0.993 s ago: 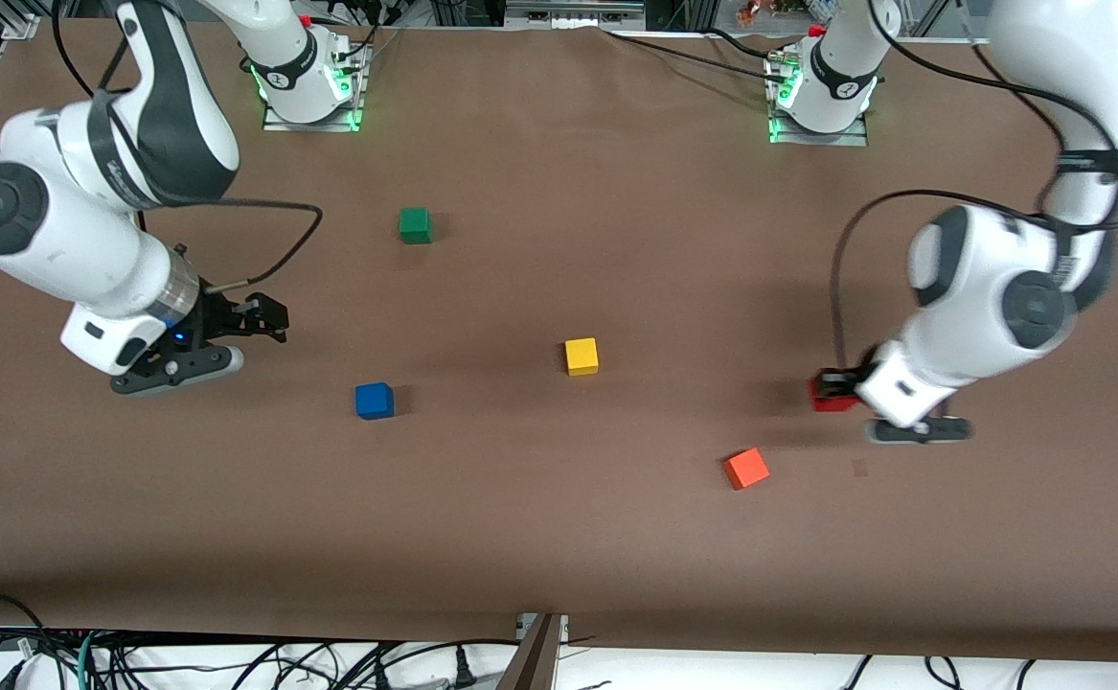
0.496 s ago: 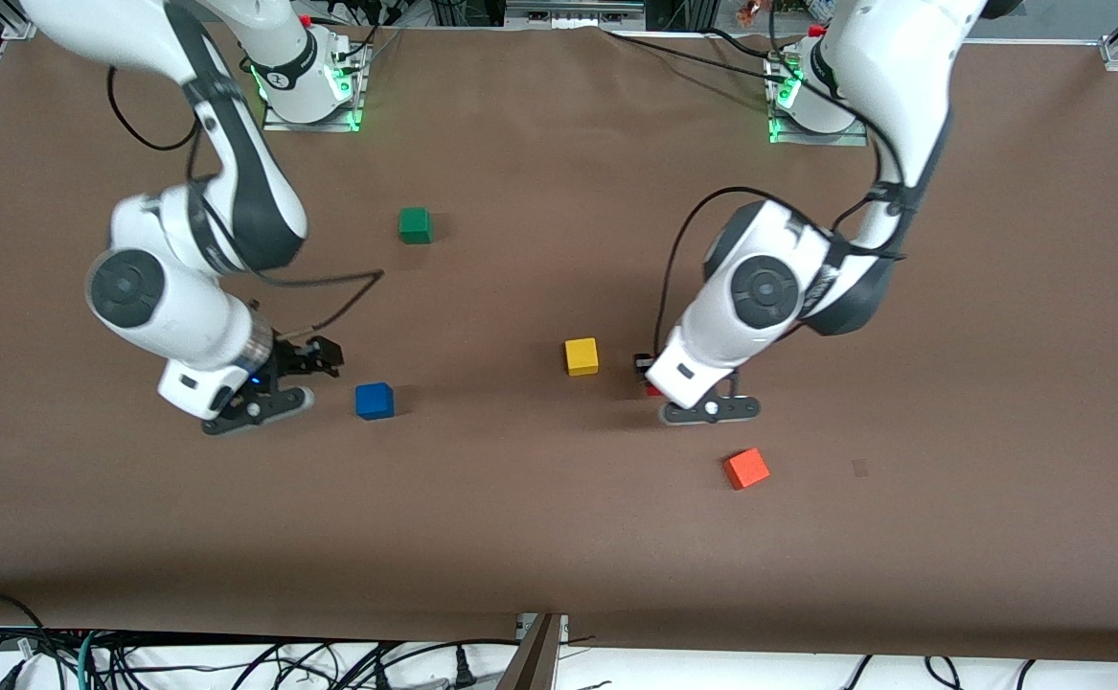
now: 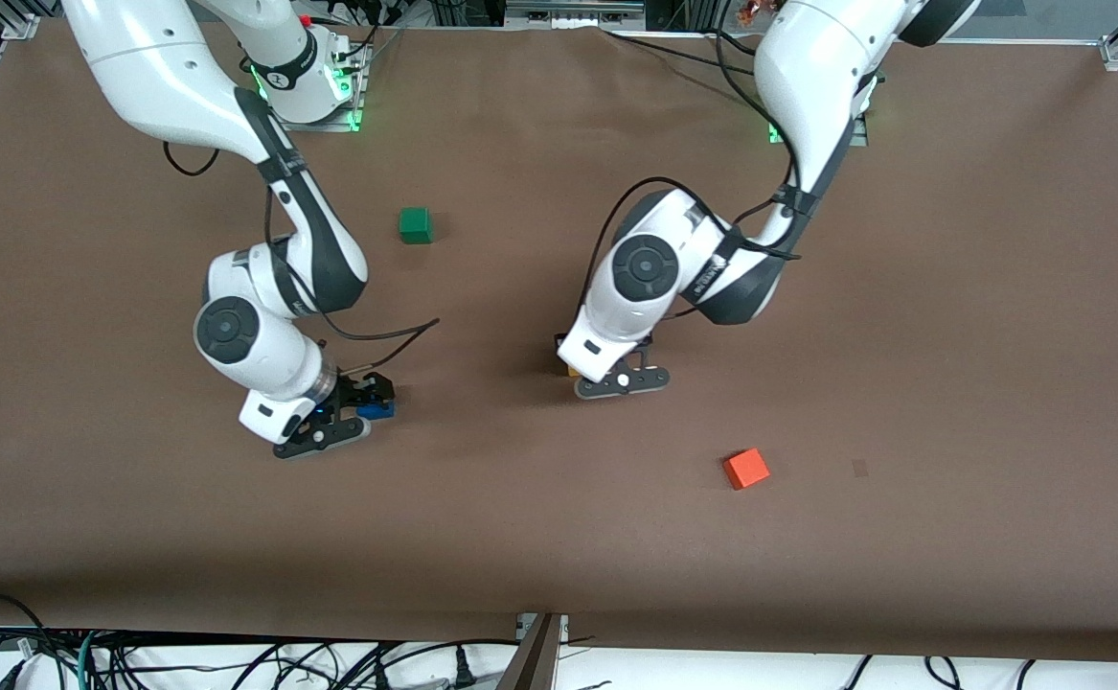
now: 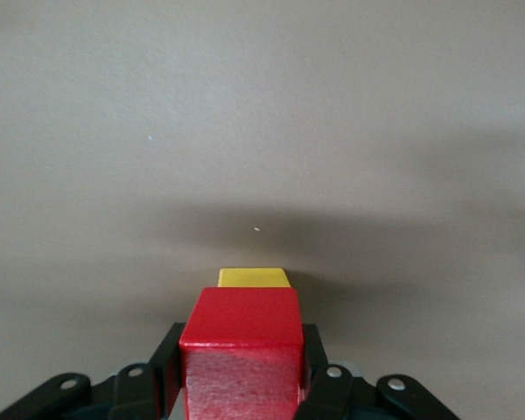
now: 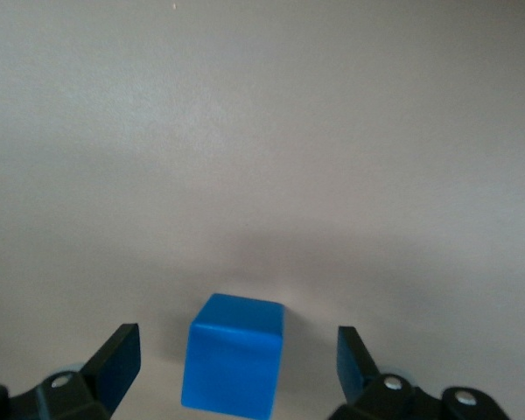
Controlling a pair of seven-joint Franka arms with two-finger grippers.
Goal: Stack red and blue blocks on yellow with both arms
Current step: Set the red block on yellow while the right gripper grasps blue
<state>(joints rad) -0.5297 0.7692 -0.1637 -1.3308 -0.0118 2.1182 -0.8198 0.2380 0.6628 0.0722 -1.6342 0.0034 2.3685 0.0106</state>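
While left tool [image 4: 241, 385] grips red block [image 4: 240, 354] over yellow [image 4: 255, 277], blue block [image 5: 234, 354] sits between spread right tool [image 5: 236, 367] fingers.

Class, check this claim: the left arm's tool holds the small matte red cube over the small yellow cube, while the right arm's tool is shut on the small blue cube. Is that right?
Not quite. The right tool is open, its fingers apart on either side of the small matte blue cube, as the right wrist view shows. The rest stands: the left tool holds the small matte red cube over the small matte yellow cube.
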